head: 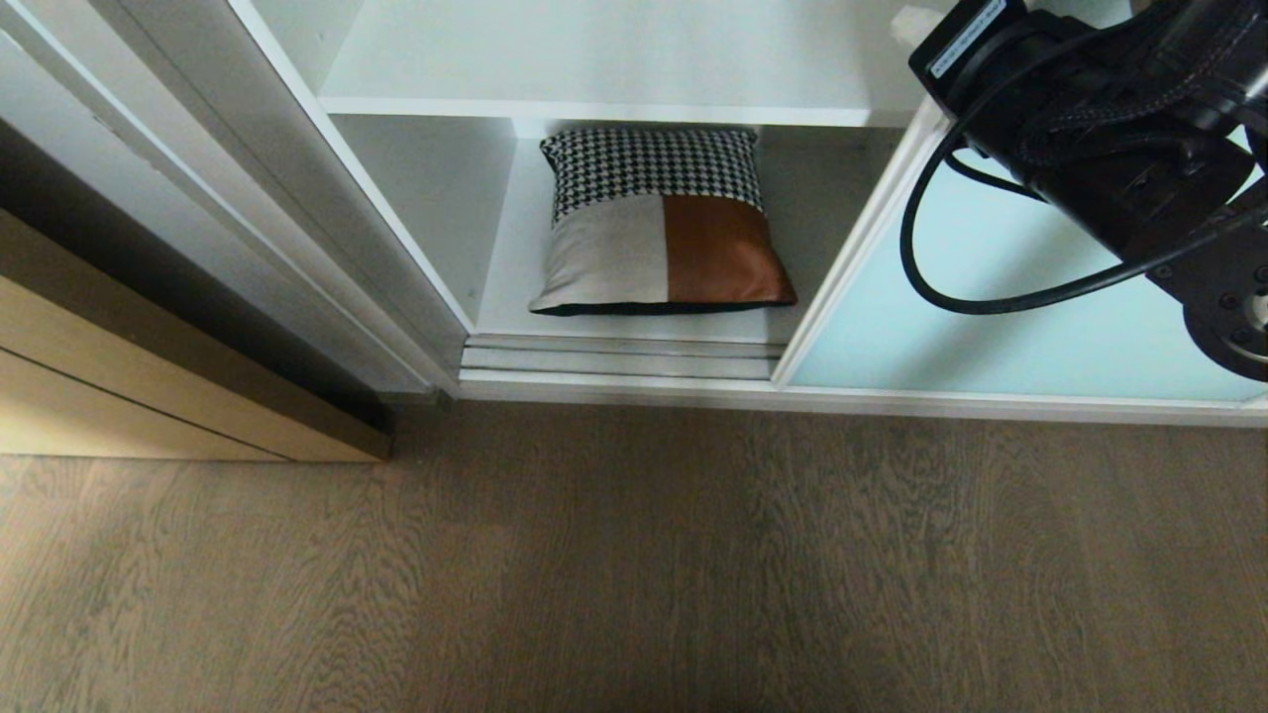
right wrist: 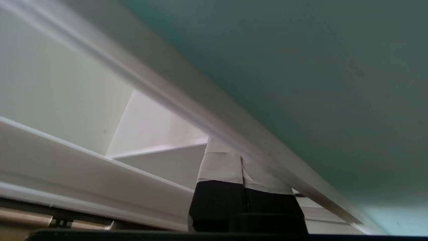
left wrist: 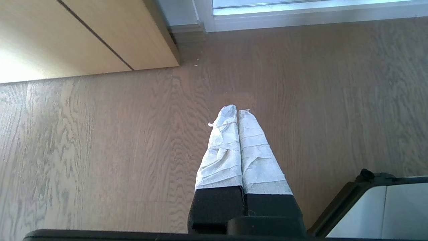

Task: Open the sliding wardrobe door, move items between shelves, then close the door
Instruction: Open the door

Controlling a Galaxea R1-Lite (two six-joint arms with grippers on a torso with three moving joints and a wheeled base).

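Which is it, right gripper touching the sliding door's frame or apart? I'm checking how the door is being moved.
Touching. In the right wrist view the shut right gripper has its tips against the silver-white frame edge of the sliding wardrobe door, no gap showing.

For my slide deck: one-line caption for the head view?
Patchwork cushion on the wardrobe's bottom shelf, frosted sliding door partly open.

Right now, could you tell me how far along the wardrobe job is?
The sliding wardrobe door is partly open, exposing the patchwork cushion on the bottom shelf. The shut right gripper sits at the door's frame; whether it is opening or closing is unclear. The shut left gripper hangs over the floor.
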